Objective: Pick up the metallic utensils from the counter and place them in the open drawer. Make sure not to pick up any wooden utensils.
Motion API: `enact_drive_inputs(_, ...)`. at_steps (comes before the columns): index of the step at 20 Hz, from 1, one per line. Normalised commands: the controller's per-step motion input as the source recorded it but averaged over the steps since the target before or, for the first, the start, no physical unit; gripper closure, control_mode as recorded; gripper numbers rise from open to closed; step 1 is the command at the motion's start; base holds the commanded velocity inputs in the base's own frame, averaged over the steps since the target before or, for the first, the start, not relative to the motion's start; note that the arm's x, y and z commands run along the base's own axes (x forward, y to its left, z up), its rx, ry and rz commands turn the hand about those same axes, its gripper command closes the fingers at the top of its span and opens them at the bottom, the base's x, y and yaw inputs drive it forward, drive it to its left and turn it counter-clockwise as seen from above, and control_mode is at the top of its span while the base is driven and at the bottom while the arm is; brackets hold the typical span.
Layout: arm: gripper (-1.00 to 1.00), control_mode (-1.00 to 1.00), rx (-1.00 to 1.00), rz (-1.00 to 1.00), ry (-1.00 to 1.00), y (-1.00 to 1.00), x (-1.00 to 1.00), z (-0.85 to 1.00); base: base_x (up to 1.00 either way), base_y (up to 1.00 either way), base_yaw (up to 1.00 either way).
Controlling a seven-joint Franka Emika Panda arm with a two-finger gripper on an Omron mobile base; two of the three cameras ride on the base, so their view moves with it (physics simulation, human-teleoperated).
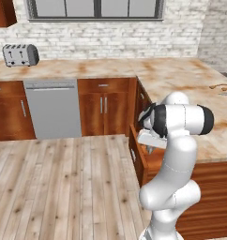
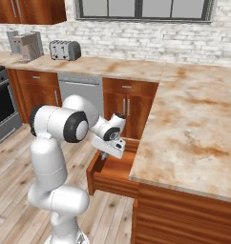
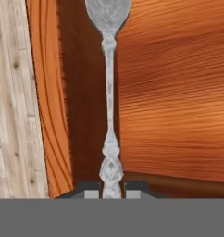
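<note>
Silver-grey metal spoon (image 3: 109,99) is sitting clamped in the gripper (image 3: 111,190), its long axis pointing straight ahead, bowl dangling over the open drawer (image 2: 110,177) just below; release is looking close.

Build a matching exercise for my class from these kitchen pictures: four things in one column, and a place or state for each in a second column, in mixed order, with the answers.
Things:
1. metal spoon
2. drawer
3. toaster
4. dishwasher

Places or states:
A. pulled open under the counter edge
B. set between wooden cabinets
C. held by its handle between the fingers
D. standing on the counter by the brick wall

Pairs: 1-C, 2-A, 3-D, 4-B
</note>
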Motion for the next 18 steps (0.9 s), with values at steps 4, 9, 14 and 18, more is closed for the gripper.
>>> enact_drive_inputs(4,1.0,-1.0,0.0,0.0,0.0,0.23,0.09,-0.13,0.0,0.0,0.0)
enact_drive_inputs(9,1.0,-1.0,0.0,0.0,0.0,0.22,0.12,0.0,0.0,0.0,0.0)
enact_drive_inputs(14,1.0,-1.0,0.0,0.0,0.0,0.18,0.14,-0.01,0.0,0.0,0.0)
enact_drive_inputs(18,1.0,-1.0,0.0,-0.02,-0.01,0.09,0.19,-0.07,0.0,0.0,0.0)
